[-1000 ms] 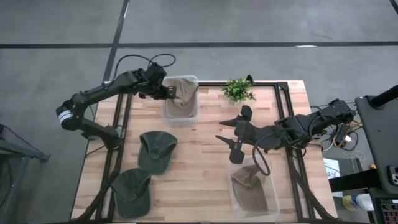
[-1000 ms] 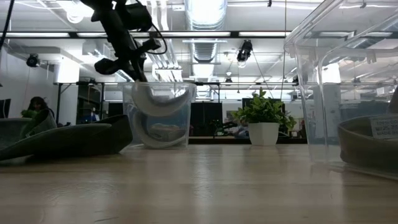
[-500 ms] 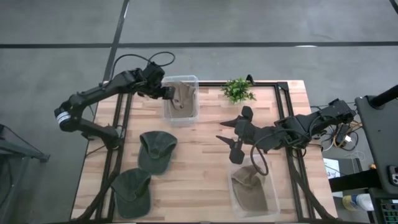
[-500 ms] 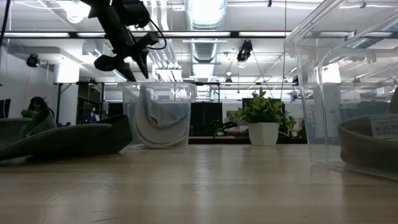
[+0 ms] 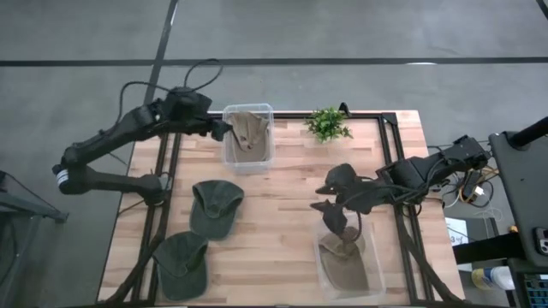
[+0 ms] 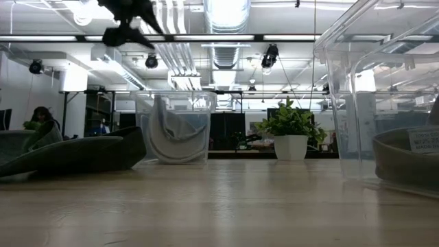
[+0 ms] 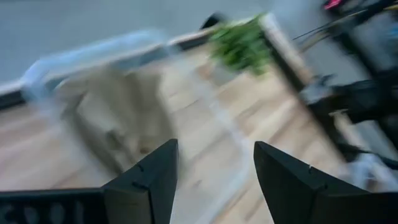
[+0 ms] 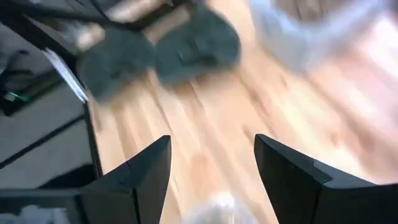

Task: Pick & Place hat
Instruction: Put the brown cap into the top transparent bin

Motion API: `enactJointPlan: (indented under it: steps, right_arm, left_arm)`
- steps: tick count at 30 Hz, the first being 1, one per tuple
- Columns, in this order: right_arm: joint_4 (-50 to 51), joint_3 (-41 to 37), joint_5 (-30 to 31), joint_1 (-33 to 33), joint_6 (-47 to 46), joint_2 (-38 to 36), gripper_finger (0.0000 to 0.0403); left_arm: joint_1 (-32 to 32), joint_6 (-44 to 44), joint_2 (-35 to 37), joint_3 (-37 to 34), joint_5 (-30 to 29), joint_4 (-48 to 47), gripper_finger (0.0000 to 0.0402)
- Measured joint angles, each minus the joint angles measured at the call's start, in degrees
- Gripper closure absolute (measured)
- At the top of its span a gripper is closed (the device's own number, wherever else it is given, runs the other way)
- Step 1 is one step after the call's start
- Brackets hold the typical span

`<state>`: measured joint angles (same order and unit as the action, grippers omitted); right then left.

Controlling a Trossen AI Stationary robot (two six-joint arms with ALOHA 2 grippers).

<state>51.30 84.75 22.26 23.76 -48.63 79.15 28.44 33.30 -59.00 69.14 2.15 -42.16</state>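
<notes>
Left hand point(image 5: 221, 130), half open and empty at bin's point(image 5: 248, 159) nine o'clock, should rise clear of tan hat point(image 5: 249, 130) before reaching for green hat point(image 5: 214, 205); right hand point(image 5: 330, 216) open, empty.

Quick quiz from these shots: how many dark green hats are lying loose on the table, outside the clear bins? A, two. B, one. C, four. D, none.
A: the high view shows two dark green hats lying on the bare wooden table near its left side, while the tan hats sit inside the clear bins.
</notes>
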Motion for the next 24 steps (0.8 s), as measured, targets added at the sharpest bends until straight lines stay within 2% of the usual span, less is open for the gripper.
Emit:
enactJointPlan:
  steps: [6,9,18,24]
  right_arm:
    - [16.18,-0.02,-7.92,0.01,-19.05,1.59,0.0179]
    - [21.09,-0.25,-12.41,0.62,-26.05,2.94,0.0179]
    - [20.97,-0.18,-27.83,5.04,-36.34,9.97,0.0179]
    - [21.47,1.04,-35.89,7.93,-40.46,15.10,0.0179]
  left_arm:
    - [-5.11,-0.48,5.20,0.00,0.00,6.52,0.0200]
    - [-6.69,-0.56,6.49,0.00,-0.04,8.40,0.0200]
    - [-7.58,-2.77,6.28,-0.38,-0.27,8.85,0.0200]
    - [-7.60,-2.93,6.07,-2.51,-0.28,10.15,0.0200]
